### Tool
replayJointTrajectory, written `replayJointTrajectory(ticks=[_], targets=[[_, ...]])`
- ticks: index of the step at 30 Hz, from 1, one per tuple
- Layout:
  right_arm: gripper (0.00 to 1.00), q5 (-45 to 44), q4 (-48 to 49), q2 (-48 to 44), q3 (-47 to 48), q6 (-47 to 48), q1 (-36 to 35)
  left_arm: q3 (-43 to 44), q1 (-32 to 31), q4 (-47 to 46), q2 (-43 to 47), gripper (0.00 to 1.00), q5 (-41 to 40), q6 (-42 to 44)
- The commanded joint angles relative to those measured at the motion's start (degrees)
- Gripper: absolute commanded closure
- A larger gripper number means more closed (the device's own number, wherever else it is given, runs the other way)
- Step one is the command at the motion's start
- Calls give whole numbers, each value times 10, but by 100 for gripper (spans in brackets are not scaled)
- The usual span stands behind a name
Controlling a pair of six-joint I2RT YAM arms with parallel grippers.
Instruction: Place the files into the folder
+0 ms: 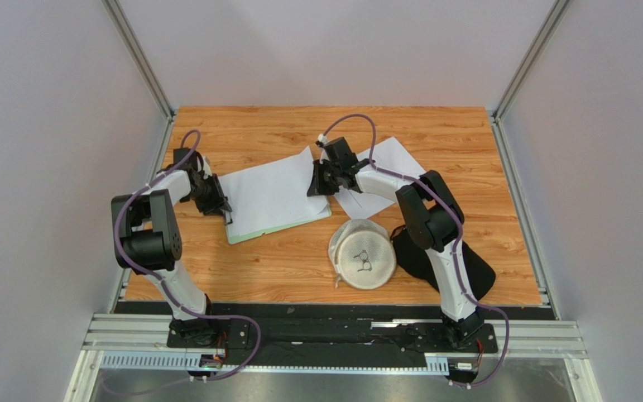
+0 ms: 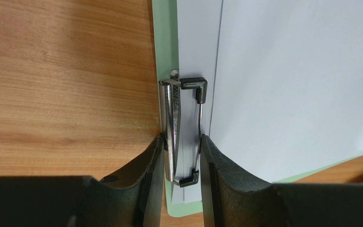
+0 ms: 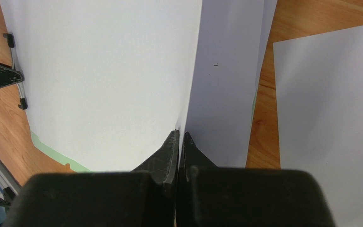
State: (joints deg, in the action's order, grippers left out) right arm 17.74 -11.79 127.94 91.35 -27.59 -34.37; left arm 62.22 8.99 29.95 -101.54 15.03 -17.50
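Your left claw (image 2: 182, 142) is grasping the metal clip (image 2: 176, 118) of the green folder (image 2: 164, 38), apparently squeezing it open. Your right claw (image 3: 178, 139) is clenched on the near edge of a white sheet (image 3: 103, 71) lying over the folder. Its far edge stops just short of the clip. Push it squarely under, keeping it flat, and only then let the clip go. Another sheet (image 3: 330, 118) lies beside it on the surface (image 1: 300, 268).
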Motion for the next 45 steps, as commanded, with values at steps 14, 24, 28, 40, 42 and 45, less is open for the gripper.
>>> replayJointTrajectory(ticks=[14, 24, 28, 40, 42, 45], targets=[[100, -47, -45, 14, 48, 34, -14, -28, 5, -65, 49, 100, 60, -2], [100, -85, -50, 6, 55, 76, -32, -32, 4, -76, 50, 100, 71, -7], [100, -83, -39, -1, 48, 74, -34, -29, 5, -72, 40, 100, 73, -11], [100, -50, -18, -18, 57, 56, -53, -23, 5, -54, 41, 100, 43, -3], [100, -53, -14, -21, 55, 54, -52, -18, 4, -50, 37, 100, 40, -2], [100, -51, -12, -17, 56, 57, -47, -12, 4, -36, 34, 100, 30, 6]])
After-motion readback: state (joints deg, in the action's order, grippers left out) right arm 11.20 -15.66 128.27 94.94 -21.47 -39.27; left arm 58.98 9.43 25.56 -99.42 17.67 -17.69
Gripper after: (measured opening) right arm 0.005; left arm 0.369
